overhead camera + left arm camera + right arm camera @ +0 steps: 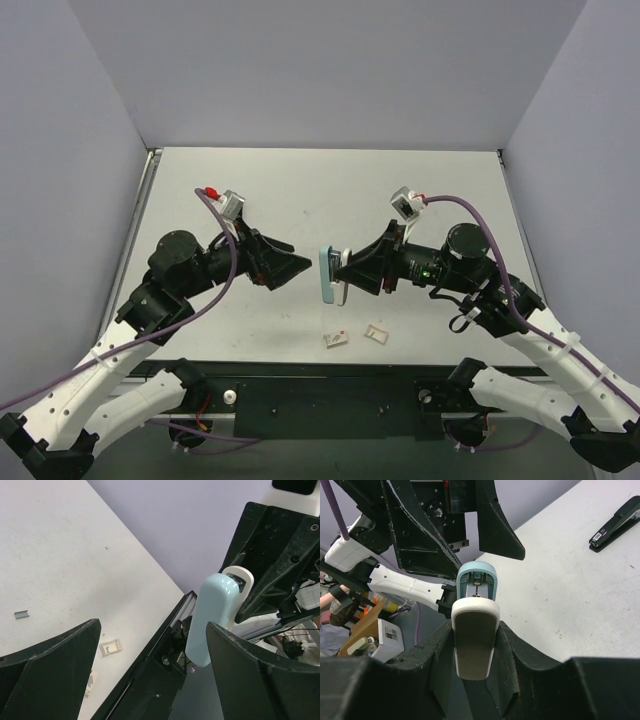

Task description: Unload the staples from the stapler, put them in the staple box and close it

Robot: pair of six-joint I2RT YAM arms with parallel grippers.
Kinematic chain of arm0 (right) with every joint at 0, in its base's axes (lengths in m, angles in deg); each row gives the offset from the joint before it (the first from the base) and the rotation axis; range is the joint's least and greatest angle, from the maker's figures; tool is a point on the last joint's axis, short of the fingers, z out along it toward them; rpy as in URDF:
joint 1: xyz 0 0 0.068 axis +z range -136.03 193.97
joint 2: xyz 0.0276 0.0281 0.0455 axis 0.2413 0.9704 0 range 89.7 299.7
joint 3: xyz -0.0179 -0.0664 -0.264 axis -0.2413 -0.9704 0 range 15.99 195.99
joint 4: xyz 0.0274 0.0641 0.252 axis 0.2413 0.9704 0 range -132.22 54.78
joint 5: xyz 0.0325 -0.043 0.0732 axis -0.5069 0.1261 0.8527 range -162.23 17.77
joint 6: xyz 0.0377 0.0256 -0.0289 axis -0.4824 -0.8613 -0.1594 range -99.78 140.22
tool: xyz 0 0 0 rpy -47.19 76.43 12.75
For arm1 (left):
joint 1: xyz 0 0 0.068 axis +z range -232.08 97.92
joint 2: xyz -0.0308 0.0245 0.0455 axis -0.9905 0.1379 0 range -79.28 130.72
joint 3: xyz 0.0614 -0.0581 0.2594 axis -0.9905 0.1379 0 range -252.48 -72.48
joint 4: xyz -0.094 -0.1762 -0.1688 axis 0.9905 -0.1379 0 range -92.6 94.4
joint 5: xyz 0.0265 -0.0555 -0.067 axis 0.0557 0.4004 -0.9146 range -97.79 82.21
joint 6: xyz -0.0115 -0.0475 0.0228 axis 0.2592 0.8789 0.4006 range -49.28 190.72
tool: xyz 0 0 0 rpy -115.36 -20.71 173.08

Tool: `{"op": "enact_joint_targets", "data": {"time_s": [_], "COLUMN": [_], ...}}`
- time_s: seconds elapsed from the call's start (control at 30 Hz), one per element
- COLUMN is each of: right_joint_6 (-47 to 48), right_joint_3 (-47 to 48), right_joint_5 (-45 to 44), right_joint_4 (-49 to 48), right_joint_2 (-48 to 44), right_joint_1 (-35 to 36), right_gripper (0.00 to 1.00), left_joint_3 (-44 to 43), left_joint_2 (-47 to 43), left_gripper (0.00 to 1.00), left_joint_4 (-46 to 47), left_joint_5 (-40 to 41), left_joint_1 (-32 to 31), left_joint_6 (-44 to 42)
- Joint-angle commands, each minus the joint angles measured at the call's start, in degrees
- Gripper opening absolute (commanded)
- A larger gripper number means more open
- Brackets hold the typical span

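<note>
A light blue stapler [326,275] with a white base is held on edge above the table, clamped between the fingers of my right gripper [347,272]. In the right wrist view the white base [475,640] sits between the jaws, and the blue top [476,579] is hinged away so the inner channel shows. My left gripper [292,268] is open and empty, just left of the stapler. In the left wrist view the stapler [212,620] stands between its spread fingers [260,680], apart from them. A small grey staple strip [21,614] lies on the table.
Two small white pieces [335,339] [377,333] lie near the table's front edge; one also shows in the left wrist view [110,648]. A black stapler [617,524] lies on the table in the right wrist view. Grey walls enclose the table.
</note>
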Motion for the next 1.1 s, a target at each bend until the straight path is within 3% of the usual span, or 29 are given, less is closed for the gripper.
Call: {"op": "enact_joint_targets", "data": {"time_s": [0.0, 0.37, 0.57, 1.07], "right_joint_6": [-0.93, -4.8, -6.12, -6.38], "right_joint_3": [2.82, 2.82, 3.26, -0.25], "right_joint_5": [1.78, 7.84, 11.27, 12.51], "right_joint_4": [-5.19, -12.39, -14.6, -17.24], "right_joint_2": [0.75, 4.62, 6.03, 3.22], "right_joint_1": [-0.3, -0.56, -0.47, -0.47], "right_gripper": [0.0, 0.0, 0.0, 0.0], "left_joint_3": [-3.95, 1.84, 1.5, 3.87], "left_joint_2": [1.17, 1.95, 3.01, 3.1], "left_gripper": [0.97, 0.97, 0.95, 0.74], "left_joint_4": [-3.38, 16.21, 18.86, 31.96], "left_joint_5": [-2.7, -17.39, -19.85, -22.67], "left_joint_1": [-0.22, -0.22, -0.22, -0.22], "left_joint_6": [-4.72, 0.72, 1.61, 8.37]}}
